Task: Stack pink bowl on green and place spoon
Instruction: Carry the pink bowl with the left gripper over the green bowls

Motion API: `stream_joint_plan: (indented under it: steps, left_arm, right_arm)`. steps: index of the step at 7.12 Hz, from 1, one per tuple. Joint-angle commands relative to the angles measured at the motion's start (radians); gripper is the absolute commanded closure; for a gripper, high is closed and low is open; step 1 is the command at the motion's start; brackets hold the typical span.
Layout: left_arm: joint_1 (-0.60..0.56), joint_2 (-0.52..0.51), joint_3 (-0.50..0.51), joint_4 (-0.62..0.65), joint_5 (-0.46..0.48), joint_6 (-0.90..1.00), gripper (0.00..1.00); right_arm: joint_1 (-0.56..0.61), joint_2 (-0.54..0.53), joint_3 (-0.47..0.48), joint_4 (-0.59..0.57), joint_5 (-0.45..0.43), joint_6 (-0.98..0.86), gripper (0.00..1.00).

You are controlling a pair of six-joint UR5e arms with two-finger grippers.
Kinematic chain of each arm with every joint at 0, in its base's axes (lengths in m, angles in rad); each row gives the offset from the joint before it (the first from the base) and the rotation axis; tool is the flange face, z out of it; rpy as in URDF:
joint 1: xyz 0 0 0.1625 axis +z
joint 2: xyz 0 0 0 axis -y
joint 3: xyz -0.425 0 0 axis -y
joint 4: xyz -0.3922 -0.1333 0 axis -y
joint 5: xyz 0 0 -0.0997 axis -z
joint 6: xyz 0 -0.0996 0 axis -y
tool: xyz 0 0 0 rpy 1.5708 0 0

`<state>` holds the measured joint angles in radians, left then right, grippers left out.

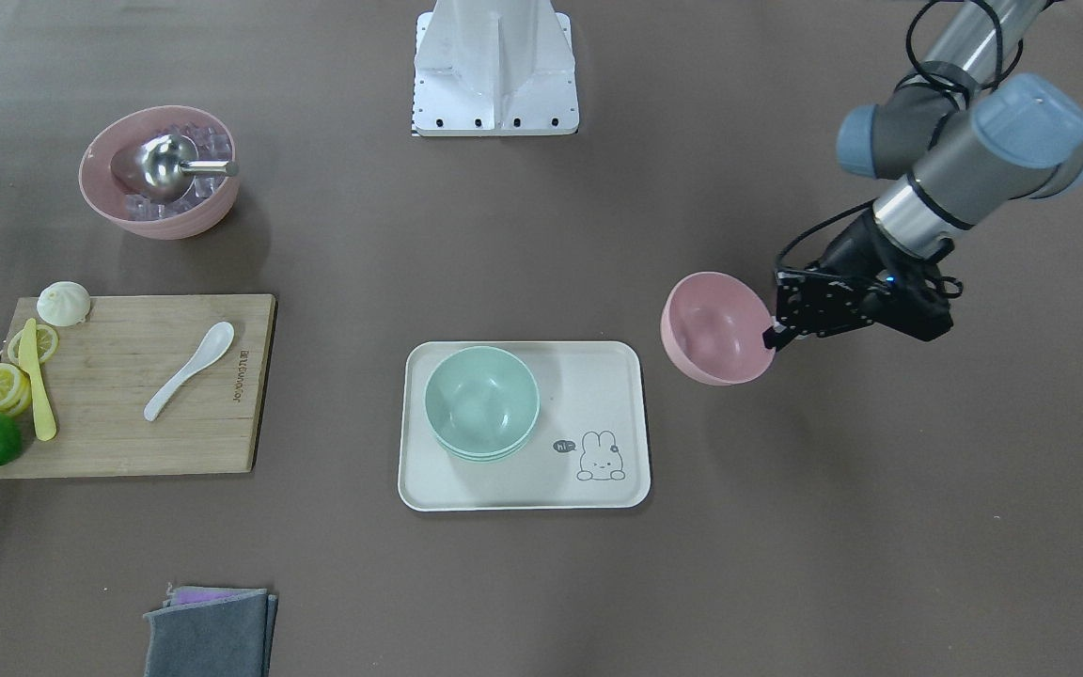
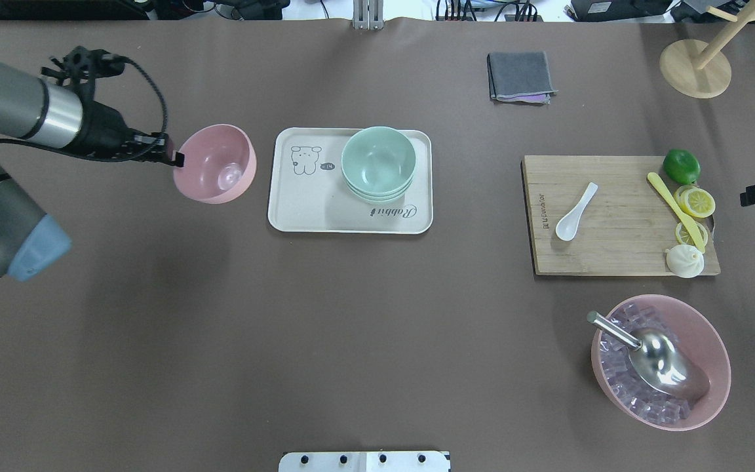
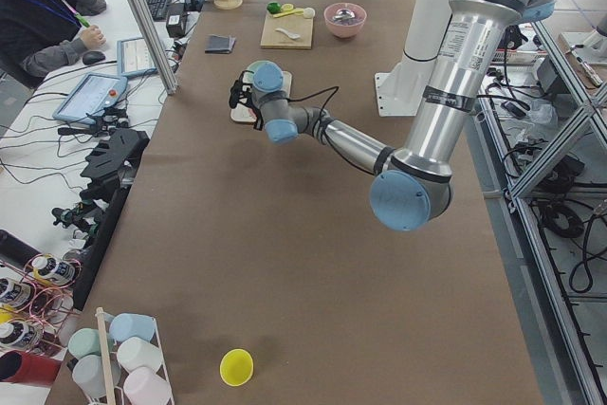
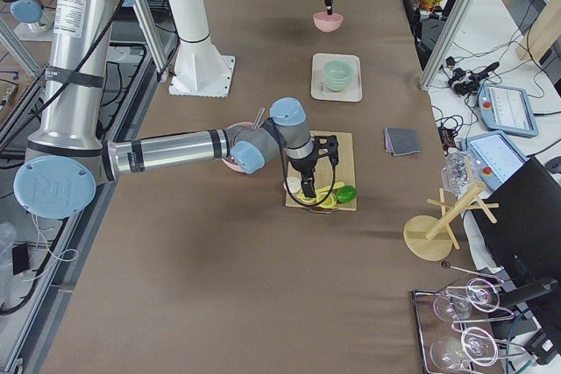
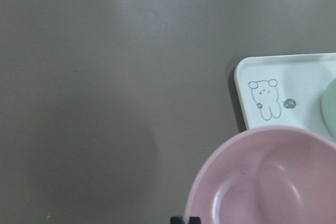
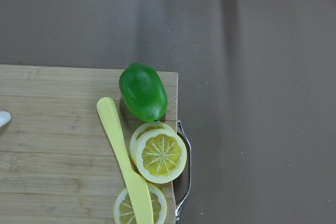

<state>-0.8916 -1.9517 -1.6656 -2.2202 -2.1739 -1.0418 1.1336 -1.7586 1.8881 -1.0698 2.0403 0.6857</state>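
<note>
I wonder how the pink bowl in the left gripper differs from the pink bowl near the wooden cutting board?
The small pink bowl is pinched at its rim by the left gripper, beside the white tray. The larger pink bowl stands free on the table. The small one is empty, while the larger holds clear ice cubes and a metal scoop. Both are round and pink.

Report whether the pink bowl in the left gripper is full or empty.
Empty: the pink bowl in the left gripper shows a bare inside, overhead and from the wrist.
</note>
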Motion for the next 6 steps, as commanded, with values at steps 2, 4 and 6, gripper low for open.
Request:
stream_joint_plan:
  steps: [2,4,6]
  left_arm:
    - [0.153,-0.244,-0.036,0.292,0.139,-0.098,1.00]
    - [0.172,-0.366,0.082,0.291,0.146,-0.112,1.00]
    - [0.174,-0.406,0.153,0.280,0.182,-0.109,1.00]
  right_arm:
    - [0.000,0.002,-0.003,0.005,0.000,0.000,0.00]
    - [0.000,0.002,-0.007,0.007,-0.002,0.000,0.00]
    - [0.000,0.002,-0.006,0.007,-0.002,0.000,0.00]
